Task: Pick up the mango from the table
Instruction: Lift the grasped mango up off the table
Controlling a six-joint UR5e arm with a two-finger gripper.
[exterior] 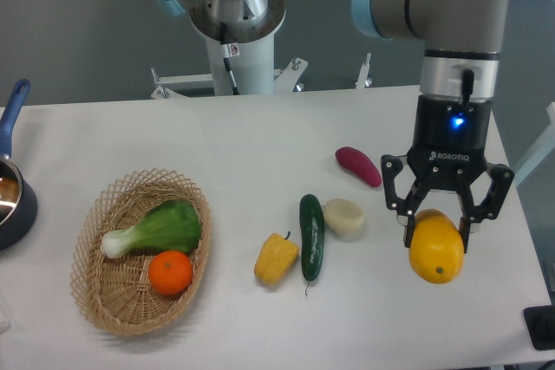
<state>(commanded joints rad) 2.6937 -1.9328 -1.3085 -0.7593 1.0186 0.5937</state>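
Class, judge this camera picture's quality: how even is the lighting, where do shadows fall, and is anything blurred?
Fixed camera: soft, even light on the table, with only faint shadows beside the cucumber and basket; a mild highlight on the mango held in the gripper; the whole frame is slightly soft.
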